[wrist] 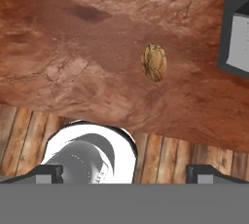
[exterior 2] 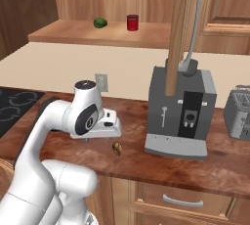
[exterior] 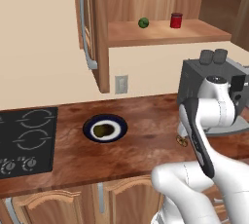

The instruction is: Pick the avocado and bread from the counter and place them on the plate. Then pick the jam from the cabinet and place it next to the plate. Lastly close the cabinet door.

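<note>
Black stovetop w/ ring burners and knobs, set into the worktop's left end. Grey coffee machine stands at the back, near a silver toaster further right. White wall outlet on the cream backsplash. Small green ball sits on the upper wooden shelf.

Avocado on plate; bread on counter.

No readable text, labels or numbers anywhere. Coffee machine panel and stovetop knobs carry no legible markings.
</note>
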Motion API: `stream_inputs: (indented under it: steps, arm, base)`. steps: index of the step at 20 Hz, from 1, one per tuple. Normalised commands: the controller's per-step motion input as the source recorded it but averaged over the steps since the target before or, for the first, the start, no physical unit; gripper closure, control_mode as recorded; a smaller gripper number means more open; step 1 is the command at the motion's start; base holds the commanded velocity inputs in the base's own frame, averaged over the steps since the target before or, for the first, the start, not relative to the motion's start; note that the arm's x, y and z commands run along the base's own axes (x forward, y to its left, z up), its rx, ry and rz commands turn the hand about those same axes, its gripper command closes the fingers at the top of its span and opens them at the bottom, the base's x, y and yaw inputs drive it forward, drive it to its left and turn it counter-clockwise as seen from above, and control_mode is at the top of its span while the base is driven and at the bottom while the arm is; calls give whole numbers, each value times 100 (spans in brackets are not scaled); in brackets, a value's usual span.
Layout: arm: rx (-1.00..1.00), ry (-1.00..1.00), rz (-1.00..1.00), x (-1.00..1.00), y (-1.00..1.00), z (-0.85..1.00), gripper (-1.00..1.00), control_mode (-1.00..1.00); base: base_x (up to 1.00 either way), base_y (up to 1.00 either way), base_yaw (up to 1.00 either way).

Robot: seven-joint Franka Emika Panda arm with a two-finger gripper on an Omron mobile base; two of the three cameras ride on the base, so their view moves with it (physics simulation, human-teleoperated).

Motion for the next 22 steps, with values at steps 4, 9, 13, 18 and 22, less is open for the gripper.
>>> stream_inputs:
  steps: [4,9,13,18,22]
  arm:
    - [0,0,0,8,0,-13,-100,-100]
    - [0,0,0,7,-2,-12,-100,-100]
    - [0,0,0,8,-4,-7,-100,-100]
    - [0,0,0,14,-5,-5,-100,-100]
    - [0,0,0,14,-5,-8,-100,-100]
  base:
    - [0,0,0]
    - [0,0,0]
    - [0,0,0]
    - [0,0,0]
    - [0,0,0]
